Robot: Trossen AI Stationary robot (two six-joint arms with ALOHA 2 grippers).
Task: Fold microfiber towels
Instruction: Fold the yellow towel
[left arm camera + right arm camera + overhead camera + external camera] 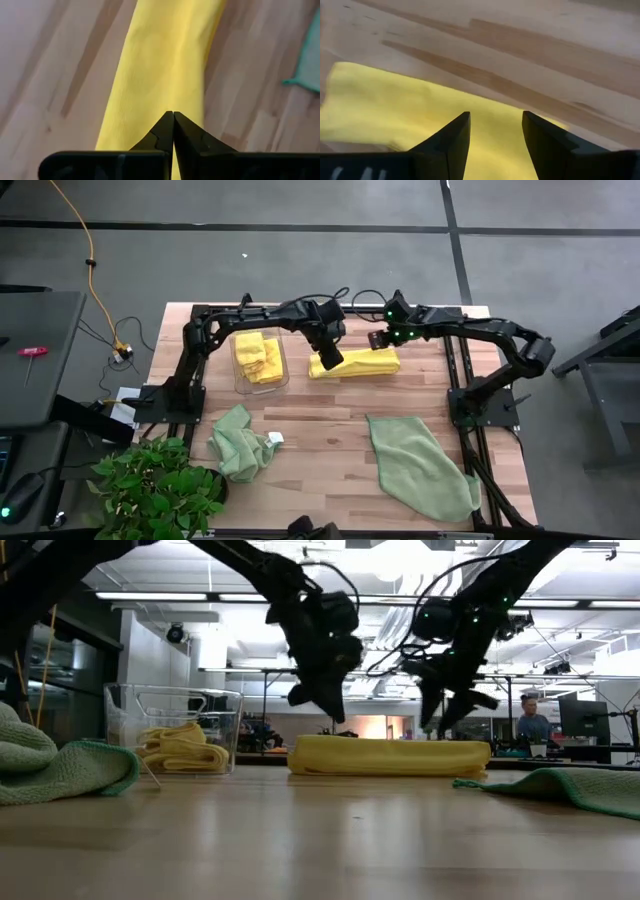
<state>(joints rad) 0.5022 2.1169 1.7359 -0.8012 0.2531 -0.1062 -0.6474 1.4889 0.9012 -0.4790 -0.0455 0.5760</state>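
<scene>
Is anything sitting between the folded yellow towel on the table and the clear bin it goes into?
Nothing visible does. The folded yellow towel lies beside the clear bin, with bare wood between them. Only the shut left gripper hangs over the towel's bin-side end.

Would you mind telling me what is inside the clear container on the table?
The clear container holds folded yellow towels, stacked loosely. How many lie there cannot be told, since the upper folds cover whatever is beneath them.
</scene>
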